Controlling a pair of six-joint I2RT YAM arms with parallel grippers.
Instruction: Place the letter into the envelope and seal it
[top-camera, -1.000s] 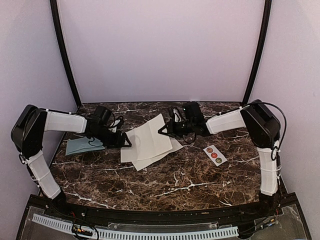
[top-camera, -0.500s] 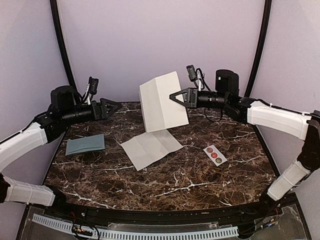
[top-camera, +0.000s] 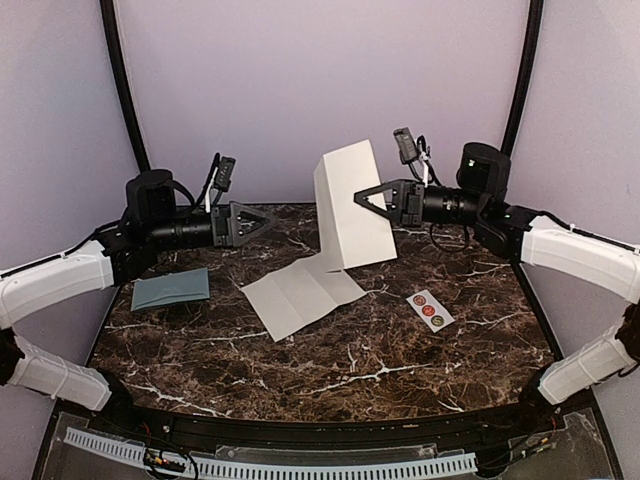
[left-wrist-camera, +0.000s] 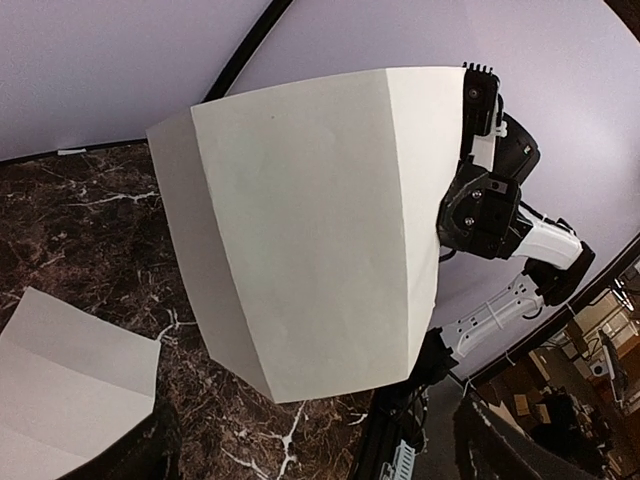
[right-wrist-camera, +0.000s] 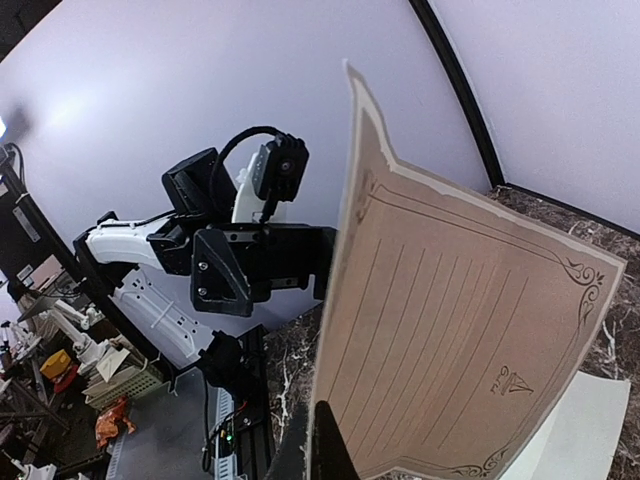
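- The letter (top-camera: 350, 208) hangs upright in the air, pinched by one edge only in the right gripper (top-camera: 362, 197); we judge that so slight a hold lets the sheet swing or slip out on a quick turn, and it would land well right of the envelope (top-camera: 171, 289).
- The letter is creased but spread open, and looks larger than the envelope; unless it is folded down first, we expect it to jam at the mouth or crumple.
- The envelope lies flat on the table (top-camera: 380, 365); we cannot tell whether its flap is open; nothing pins it, so a push from the letter's edge could slide it away.
- A flat sheet (top-camera: 300, 298) lies just right of the envelope, below the lifted letter; whether the letter's lower corner touches it we cannot tell; a low sweep toward the envelope could drag it along.
- The stickers (top-camera: 430, 309) lie far right of the envelope; if they serve as the seal, that is a long carry.
- The right arm reaches in from far right of the envelope, forearm about level, wrist high; its jaws are clenched on the letter's edge.
- The left gripper (top-camera: 262, 221) hovers above and beyond the envelope, pointing at the letter with a gap between them; its jaws are spread wide, grasping nothing.
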